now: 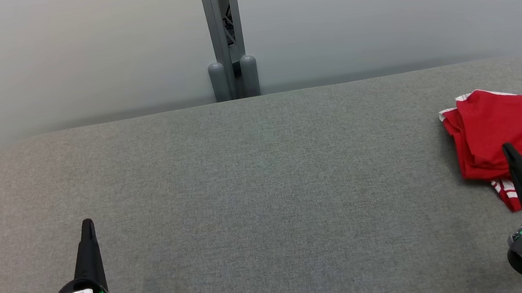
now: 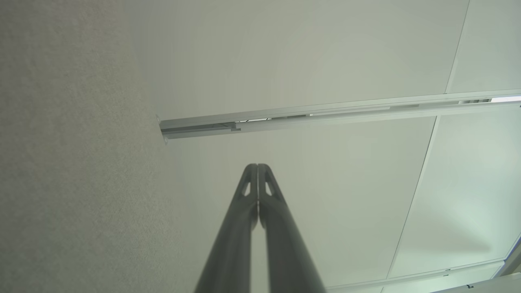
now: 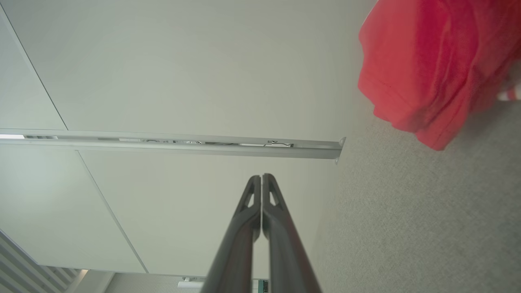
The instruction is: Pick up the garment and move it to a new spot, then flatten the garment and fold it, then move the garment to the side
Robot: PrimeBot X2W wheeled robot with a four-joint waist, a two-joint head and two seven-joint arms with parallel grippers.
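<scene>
The garment (image 1: 514, 131), red with white-and-red striped trim and a bit of black lettering, lies folded in a loose bundle at the right edge of the grey table (image 1: 255, 178), partly cut off by the head view's right border. My right gripper (image 1: 507, 147) is shut and empty, its tip in front of the bundle's near edge. In the right wrist view the shut right gripper (image 3: 261, 177) points past the table, with the garment (image 3: 431, 69) at the upper right. My left gripper (image 1: 87, 223) is shut and empty at the lower left, far from the garment; its wrist view shows the left gripper (image 2: 257, 166) shut.
A grey post (image 1: 225, 34) with two round feet stands behind the table's far edge, in front of pale wall panels. The table has rounded corners; its far edge runs across the upper part of the head view.
</scene>
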